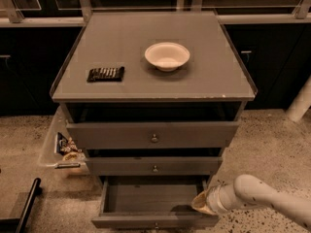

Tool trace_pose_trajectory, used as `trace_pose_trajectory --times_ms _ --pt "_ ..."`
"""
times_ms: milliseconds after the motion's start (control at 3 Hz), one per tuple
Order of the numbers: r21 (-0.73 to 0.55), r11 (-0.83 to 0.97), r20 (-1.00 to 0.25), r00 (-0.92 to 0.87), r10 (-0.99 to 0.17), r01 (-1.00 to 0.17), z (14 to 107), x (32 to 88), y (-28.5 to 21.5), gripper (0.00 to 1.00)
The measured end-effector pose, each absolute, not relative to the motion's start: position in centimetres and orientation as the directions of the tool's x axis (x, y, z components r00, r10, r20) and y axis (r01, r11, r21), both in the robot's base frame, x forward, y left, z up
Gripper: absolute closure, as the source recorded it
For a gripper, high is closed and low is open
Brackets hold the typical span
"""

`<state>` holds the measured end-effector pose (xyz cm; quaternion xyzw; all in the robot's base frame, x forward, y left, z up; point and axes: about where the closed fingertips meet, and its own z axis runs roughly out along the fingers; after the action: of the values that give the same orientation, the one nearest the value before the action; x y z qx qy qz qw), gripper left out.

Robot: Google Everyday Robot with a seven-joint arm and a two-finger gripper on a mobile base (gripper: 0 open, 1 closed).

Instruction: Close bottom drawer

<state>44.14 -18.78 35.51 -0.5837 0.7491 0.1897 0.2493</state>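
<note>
The grey cabinet [155, 81] has three drawers. The bottom drawer [150, 203] stands pulled out, its inside bare, its slim front [121, 222] along the lower edge of the view with a small round knob [156, 224]. The middle drawer front [154, 166] and the taller top drawer front [153, 136] sit above it. My gripper [200, 204] comes in from the right on a white arm [262, 195]. It sits at the right front corner of the open bottom drawer, just over its rim.
A white bowl [166, 55] and a dark flat packet [105, 74] lie on the cabinet top. A clear bin with snack bags [65, 148] stands on the floor left of the cabinet. A black bar [26, 203] is at the lower left. A white post [300, 101] is at the right.
</note>
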Motion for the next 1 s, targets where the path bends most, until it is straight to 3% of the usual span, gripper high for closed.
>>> trace_pose_trajectory --times_ms 1000 --pt "0.110 0.294 -0.666 -0.289 -0.687 -0.950 19.9 41.3 -18.4 1.00"
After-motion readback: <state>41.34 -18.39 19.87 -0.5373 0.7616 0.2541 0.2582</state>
